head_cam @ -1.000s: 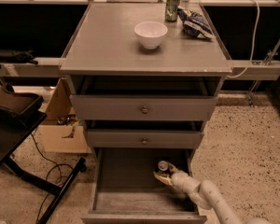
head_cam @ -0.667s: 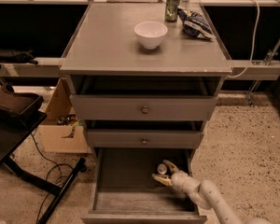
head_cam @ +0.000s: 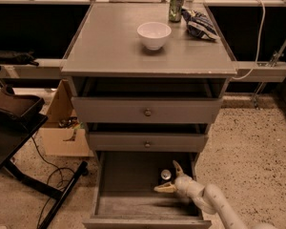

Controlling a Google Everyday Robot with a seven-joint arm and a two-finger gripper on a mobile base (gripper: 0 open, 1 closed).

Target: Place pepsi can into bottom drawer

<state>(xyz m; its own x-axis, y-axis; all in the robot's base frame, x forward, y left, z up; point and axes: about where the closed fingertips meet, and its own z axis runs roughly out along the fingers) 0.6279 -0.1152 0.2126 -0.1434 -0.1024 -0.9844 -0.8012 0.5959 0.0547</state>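
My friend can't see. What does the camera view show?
The robot's hand reaches into the open bottom drawer, fingers spread either side of the pepsi can standing on its floor. On the cabinet top sit a white bowl, a green can and a dark bag.

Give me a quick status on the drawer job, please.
Gripper open, inside bottom drawer, right side. Pepsi can upright on drawer floor between its fingers. No obstruction seen.
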